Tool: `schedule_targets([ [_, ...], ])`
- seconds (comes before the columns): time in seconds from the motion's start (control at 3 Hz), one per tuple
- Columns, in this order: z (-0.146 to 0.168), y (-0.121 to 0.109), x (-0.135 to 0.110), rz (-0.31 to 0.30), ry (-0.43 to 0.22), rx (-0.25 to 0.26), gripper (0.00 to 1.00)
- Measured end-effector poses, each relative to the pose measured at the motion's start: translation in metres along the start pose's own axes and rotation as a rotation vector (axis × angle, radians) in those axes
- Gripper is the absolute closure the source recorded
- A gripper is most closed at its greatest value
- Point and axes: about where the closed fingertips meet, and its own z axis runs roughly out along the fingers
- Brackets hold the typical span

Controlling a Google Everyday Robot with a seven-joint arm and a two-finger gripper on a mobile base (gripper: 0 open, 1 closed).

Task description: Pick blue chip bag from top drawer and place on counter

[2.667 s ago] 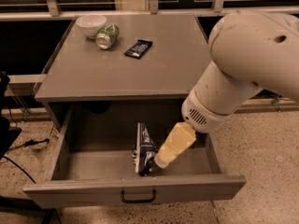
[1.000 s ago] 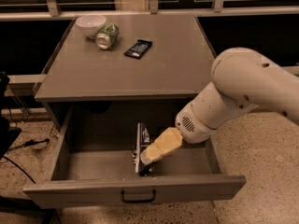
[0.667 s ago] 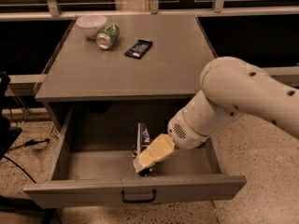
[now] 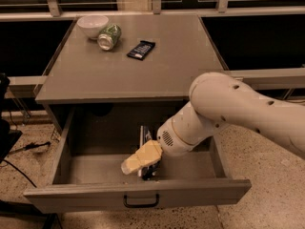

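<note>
The top drawer (image 4: 71,197) stands pulled out, with its black handle (image 4: 141,202) at the front. The blue chip bag (image 4: 144,134) stands on edge in the middle of the drawer, and only its dark upper part with white patches and its lower end show. My gripper (image 4: 139,160), with its yellowish tip, reaches down into the drawer from the right and lies over the middle part of the bag, hiding it. The white arm (image 4: 228,113) crosses above the drawer's right side. The grey counter (image 4: 143,78) lies above the drawer.
On the back of the counter are a white bowl (image 4: 93,25), a green can lying on its side (image 4: 109,36) and a flat dark bar wrapper (image 4: 141,49). Pale railings run behind. Cables lie on the speckled floor at left (image 4: 24,149).
The arm has swung lower and to the left. The gripper has moved from the bag's right side down over its middle part.
</note>
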Motion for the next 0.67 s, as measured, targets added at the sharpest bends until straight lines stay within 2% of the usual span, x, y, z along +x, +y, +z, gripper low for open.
schedule_targets([
  [0.33, 0.014, -0.003, -0.011, 0.048, -0.132, 0.004, 0.0],
  [0.67, 0.018, -0.008, -0.023, 0.071, -0.227, 0.039, 0.0],
])
